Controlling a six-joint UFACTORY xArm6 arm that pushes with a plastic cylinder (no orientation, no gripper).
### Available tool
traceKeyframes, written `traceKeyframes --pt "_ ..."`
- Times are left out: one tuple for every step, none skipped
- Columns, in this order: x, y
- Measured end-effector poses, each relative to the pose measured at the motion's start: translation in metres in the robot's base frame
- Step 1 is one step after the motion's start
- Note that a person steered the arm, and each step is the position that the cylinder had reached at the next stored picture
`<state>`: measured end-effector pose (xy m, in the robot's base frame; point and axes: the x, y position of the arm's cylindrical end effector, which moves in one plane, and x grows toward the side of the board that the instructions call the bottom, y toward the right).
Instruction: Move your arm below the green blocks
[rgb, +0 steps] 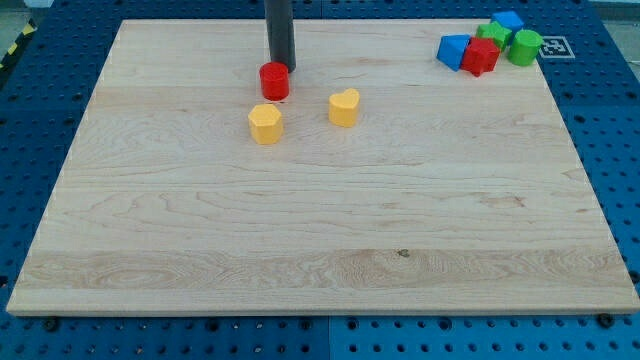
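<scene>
Two green blocks sit at the board's top right: a green cylinder (524, 47) and a green block (493, 34) partly hidden behind a red star-like block (481, 56). My tip (281, 66) stands far to their left, near the view's top, just behind a red cylinder (274, 81), touching or nearly touching it. The rod rises out of the view's top.
A blue block (454, 50) lies left of the red star-like block and another blue block (508, 20) above the green ones. A yellow hexagon-like block (265, 124) and a yellow heart-shaped block (344, 107) lie below my tip. The wooden board (320, 240) rests on a blue perforated table.
</scene>
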<state>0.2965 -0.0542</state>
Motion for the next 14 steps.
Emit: traceKeyframes --pt "-0.045 0.01" --pt "-0.093 0.045" --pt "-0.104 0.089" --pt "-0.105 0.14" --pt "-0.104 0.16" --pt "-0.104 0.16" --pt "-0.105 0.172" --pt "-0.105 0.193" --pt "-0.105 0.228" --pt "-0.105 0.231" --pt "-0.105 0.231" --pt "-0.086 0.206" --pt "-0.055 0.166" --pt "-0.036 0.166"
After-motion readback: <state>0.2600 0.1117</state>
